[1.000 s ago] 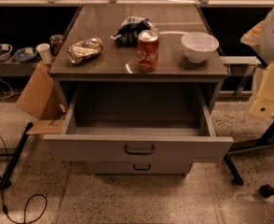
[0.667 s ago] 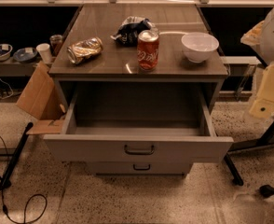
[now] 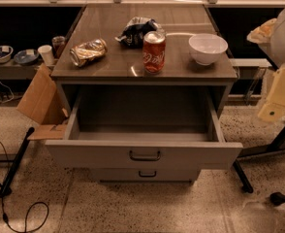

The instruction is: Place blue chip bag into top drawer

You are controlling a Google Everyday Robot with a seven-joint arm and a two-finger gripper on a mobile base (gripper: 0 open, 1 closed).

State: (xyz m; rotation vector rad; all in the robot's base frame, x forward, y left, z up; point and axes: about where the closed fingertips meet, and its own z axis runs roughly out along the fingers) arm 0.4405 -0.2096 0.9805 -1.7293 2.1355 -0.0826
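Lying crumpled on the grey cabinet top (image 3: 108, 68), the dark navy-blue foil chip bag (image 3: 134, 32) had an upright red soda can (image 3: 154, 51) just beside it at 5 o'clock, a crushed gold-brown can (image 3: 88, 52) at 8 o'clock and a white bowl (image 3: 208, 48) at 4 o'clock. The wide grey top drawer (image 3: 145, 154) stood open at 6 o'clock. The gripper and the pale arm (image 3: 284, 38) showed at 3 o'clock.

The top drawer (image 3: 191, 155) stands pulled wide open, its inside bare. On the cabinet top (image 3: 108, 21) the blue chip bag (image 3: 134, 32) lies crumpled towards the back, just behind an upright red soda can (image 3: 154, 51). A crushed gold-brown can (image 3: 88, 52) lies to the left and a white bowl (image 3: 208, 48) sits to the right. The lower drawer (image 3: 118, 174) is closed. The gripper is in frame at the right edge.
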